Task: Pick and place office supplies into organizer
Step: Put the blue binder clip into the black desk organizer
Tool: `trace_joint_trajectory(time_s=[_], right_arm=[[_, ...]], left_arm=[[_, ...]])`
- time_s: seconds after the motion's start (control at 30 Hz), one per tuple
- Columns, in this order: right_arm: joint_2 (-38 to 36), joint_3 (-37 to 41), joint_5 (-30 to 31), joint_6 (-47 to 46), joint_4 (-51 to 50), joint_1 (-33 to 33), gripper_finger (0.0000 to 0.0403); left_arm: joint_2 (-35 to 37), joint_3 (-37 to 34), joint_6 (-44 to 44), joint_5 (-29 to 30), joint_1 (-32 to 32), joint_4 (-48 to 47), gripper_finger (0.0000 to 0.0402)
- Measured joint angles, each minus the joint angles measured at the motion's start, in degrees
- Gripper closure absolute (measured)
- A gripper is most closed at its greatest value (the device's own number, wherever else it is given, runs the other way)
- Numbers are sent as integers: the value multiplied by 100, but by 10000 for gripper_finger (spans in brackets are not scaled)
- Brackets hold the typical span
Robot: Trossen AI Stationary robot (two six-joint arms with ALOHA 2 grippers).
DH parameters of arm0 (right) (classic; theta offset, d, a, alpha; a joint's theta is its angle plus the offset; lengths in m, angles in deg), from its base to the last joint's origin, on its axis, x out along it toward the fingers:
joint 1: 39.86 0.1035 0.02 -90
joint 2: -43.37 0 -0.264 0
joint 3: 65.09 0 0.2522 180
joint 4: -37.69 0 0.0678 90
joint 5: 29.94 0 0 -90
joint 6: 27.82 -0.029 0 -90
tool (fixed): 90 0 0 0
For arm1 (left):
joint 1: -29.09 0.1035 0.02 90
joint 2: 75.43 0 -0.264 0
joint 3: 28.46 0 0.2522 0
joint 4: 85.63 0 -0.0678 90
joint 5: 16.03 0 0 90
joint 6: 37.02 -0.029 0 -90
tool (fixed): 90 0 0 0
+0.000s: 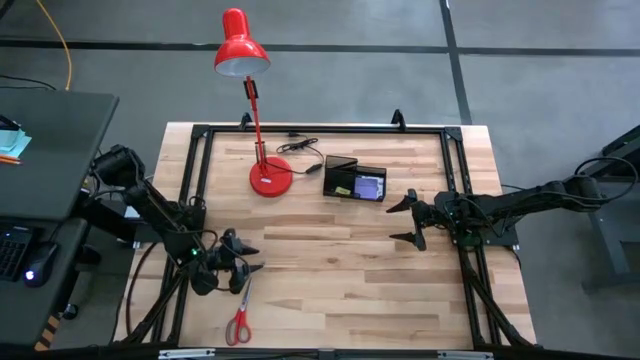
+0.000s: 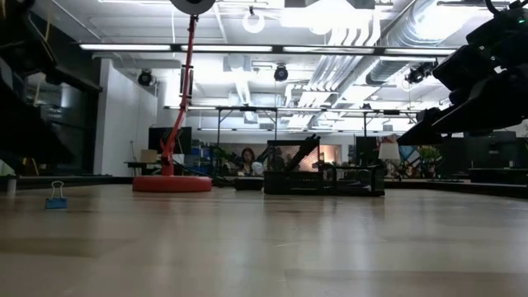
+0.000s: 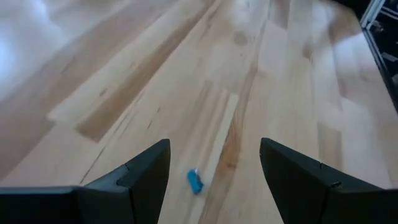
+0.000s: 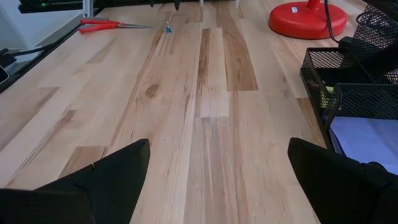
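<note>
My left gripper [image 1: 247, 258] hangs open near the table's near left. In the left wrist view [image 3: 214, 144] a small blue binder clip [image 3: 194, 181] lies on the wood between its fingers, untouched. The clip also shows in the low view [image 2: 56, 198]. Red-handled scissors [image 1: 238, 322] lie flat just nearer the front edge. The black mesh organizer [image 1: 355, 178] stands at the far middle, with a purple notepad [image 4: 367, 140] and a yellow piece [image 1: 343, 188] inside. My right gripper [image 1: 405, 220] waits open at the right, its fingers [image 4: 219, 144] over bare wood.
A red desk lamp stands on its round base [image 1: 270, 178] left of the organizer, its cord [image 1: 300, 148] trailing behind. A black frame rail [image 1: 320, 130] runs around the table's edges. Bare wood [image 1: 330, 260] lies between the two grippers.
</note>
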Motion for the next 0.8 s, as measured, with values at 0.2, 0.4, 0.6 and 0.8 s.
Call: trace_joint_trajectory(time_s=[0.2, 0.4, 0.6, 0.8], right_arm=[[0, 0, 0, 0, 0, 0, 25], [0, 0, 0, 0, 1, 0, 25], [0, 0, 0, 0, 1, -1, 25], [0, 0, 0, -1, -1, -2, 25]], left_arm=[[-56, 0, 168, -322, 2, -125, 169], [-373, -2, 314, -535, 0, -145, 169], [-888, 0, 612, -454, 13, -97, 169], [-1340, 5, 522, -111, -2, 401, 169]])
